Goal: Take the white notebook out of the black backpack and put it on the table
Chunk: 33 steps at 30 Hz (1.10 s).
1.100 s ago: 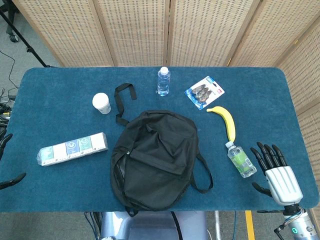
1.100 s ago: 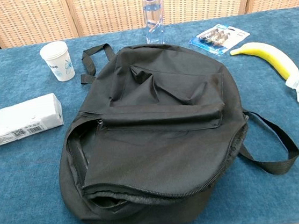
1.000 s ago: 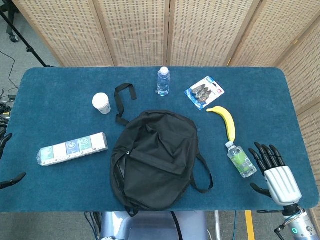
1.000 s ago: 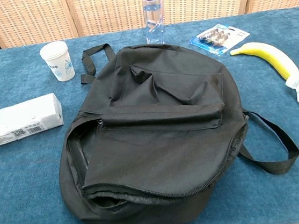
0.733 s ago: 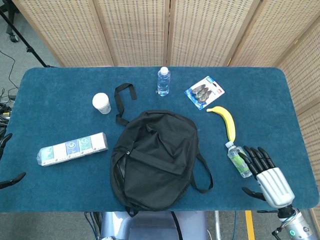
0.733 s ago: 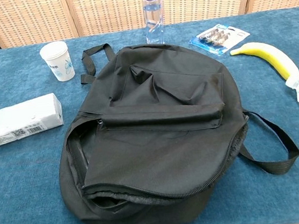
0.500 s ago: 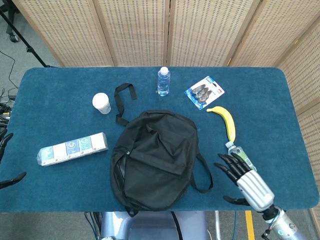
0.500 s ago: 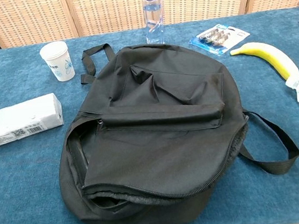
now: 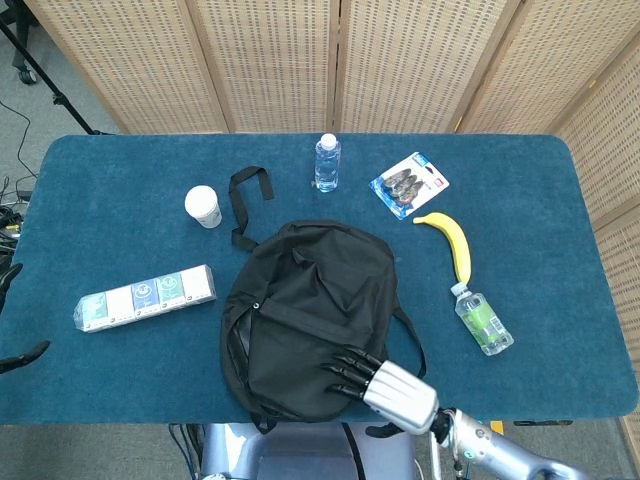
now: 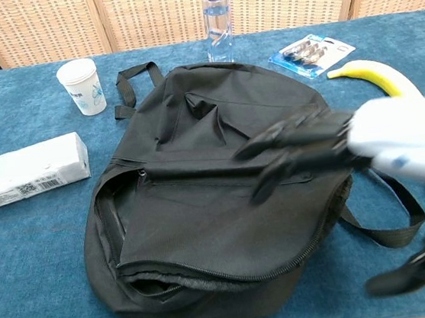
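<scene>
The black backpack [image 9: 300, 310] lies flat in the middle of the table, its main zipper gaping along the near-left edge [image 10: 146, 285]. No white notebook shows; the inside of the bag is dark. My right hand [image 9: 385, 385] hovers over the bag's near right part with fingers spread and nothing in them; in the chest view this right hand [image 10: 349, 143] is blurred above the front pocket. Only dark fingertips of my left hand [image 9: 22, 358] show at the far left edge, spread apart, off the table.
A paper cup [image 9: 203, 206] and a long white box [image 9: 146, 297] lie left of the bag. A water bottle [image 9: 327, 163] and a blister pack [image 9: 409, 184] stand behind it. A banana [image 9: 452, 243] and a small green bottle [image 9: 483, 320] lie right.
My right hand has swept from the table's right edge, past the green bottle, leftward to above the backpack's near side. The left hand and all objects stayed put.
</scene>
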Tool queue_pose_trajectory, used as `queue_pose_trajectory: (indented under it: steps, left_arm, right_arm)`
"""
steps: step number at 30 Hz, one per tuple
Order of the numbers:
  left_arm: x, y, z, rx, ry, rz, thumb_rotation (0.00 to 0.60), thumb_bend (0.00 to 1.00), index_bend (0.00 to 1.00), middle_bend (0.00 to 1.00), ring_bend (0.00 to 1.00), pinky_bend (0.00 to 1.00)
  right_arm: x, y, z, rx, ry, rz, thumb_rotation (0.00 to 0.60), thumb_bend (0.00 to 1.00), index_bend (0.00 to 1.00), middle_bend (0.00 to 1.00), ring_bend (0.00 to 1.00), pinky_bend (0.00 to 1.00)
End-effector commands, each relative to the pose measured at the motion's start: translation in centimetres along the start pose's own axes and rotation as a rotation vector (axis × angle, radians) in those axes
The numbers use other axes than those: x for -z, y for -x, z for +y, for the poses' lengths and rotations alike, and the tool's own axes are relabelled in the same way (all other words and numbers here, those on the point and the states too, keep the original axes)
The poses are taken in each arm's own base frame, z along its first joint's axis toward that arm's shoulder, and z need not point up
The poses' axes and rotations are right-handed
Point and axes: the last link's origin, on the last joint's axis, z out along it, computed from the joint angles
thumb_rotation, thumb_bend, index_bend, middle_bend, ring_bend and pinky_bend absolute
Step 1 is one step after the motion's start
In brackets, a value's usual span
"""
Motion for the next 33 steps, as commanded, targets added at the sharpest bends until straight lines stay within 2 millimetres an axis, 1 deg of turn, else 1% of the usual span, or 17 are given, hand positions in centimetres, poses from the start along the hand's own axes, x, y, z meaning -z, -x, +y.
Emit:
queue_pose_trajectory:
  steps: [1,4,6,9,11,14,16,19,21,27,33]
  left_arm:
    - [0.0,-0.1,-0.1,0.003,-0.001,0.002,0.6,0.14,0.0,0.0,0.0,0.0]
    - [0.0,-0.1,-0.1,0.005,-0.001,0.001,0.6,0.14,0.0,0.0,0.0,0.0]
    - [0.0,-0.1,-0.1,0.005,-0.001,0.001,0.6,0.14,0.0,0.0,0.0,0.0]
    - [-0.1,-0.1,-0.1,0.005,-0.002,0.003,0.6,0.14,0.0,0.0,0.0,0.0]
    - [-0.1,-0.1,0.0,0.004,-0.001,0.0,0.6,0.14,0.0,0.0,0.0,0.0]
    - [0.0,0.0,0.0,0.003,0.002,-0.003,0.6,0.14,0.0,0.0,0.0,0.0]
    - [0.0,0.0,0.0,0.002,0.002,-0.002,0.6,0.14,0.0,0.0,0.0,0.0]
    - [0.0,0.0,0.0,0.002,0.001,-0.002,0.6,0.14,0.0,0.0,0.0,0.0]
    - [0.0,0.0,0.0,0.002,0.002,-0.002,0.6,0.14,0.0,0.0,0.0,0.0]
    - [0.0,0.0,0.1,0.003,0.003,-0.002,0.6,0.14,0.0,0.0,0.0,0.0]
    - [0.0,0.3,0.3,-0.003,0.022,-0.012,0.6,0.14,0.0,0.0,0.0,0.0]
  right_arm:
    - [-1.6,1.2,-0.2,0.021,-0.006,-0.016,0.6,0.0,0.25,0.11,0.0,0.06]
    - [-2.2,1.6,0.0,0.024,0.002,-0.002,0.6,0.0,0.28,0.14,0.02,0.09]
    - [-2.6,1.8,0.2,0.016,0.012,0.027,0.6,0.0,0.31,0.19,0.06,0.12]
    - [-3.0,1.8,0.4,-0.016,0.031,0.063,0.6,0.01,0.39,0.28,0.16,0.18]
    - [-3.1,1.9,0.5,-0.063,0.052,0.083,0.6,0.05,0.45,0.36,0.24,0.2]
    - [-3.2,1.8,0.6,-0.114,0.076,0.093,0.6,0.12,0.52,0.44,0.29,0.21]
    - [-3.2,1.8,0.7,-0.129,0.088,0.103,0.6,0.18,0.55,0.47,0.31,0.21]
    - [-3.3,1.8,0.7,-0.167,0.109,0.1,0.6,0.24,0.56,0.48,0.32,0.21]
    - [-3.3,1.8,0.7,-0.188,0.119,0.096,0.6,0.26,0.56,0.49,0.32,0.21]
    - [-4.0,1.3,0.4,-0.308,0.17,0.093,0.6,0.26,0.57,0.49,0.32,0.21]
    - [-5.3,0.7,1.0,-0.408,0.26,0.126,0.6,0.26,0.58,0.5,0.32,0.21]
